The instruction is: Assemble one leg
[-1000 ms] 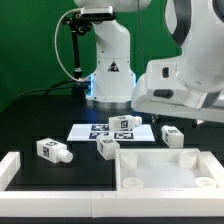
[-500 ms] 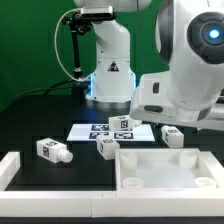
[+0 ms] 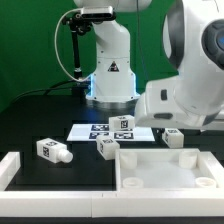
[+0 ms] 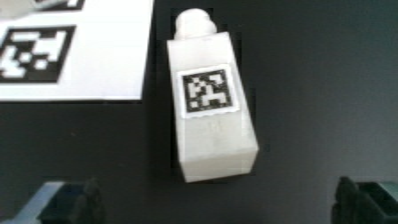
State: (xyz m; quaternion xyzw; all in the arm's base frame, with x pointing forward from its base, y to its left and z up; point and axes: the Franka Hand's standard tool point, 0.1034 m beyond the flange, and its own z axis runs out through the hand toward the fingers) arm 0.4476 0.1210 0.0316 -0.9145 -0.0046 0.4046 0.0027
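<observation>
The leg (image 4: 210,100) is laid flat just beside the marker board (image 4: 63,50), its long axis along the board's edge. The gripper (image 4: 214,200) is held apart and empty; this axis crosses the finger line, the leg not yet between.

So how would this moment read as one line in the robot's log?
gripper: open, empty | leg: lying flat beside marker board, not between fingers | grasp: not yet made
</observation>
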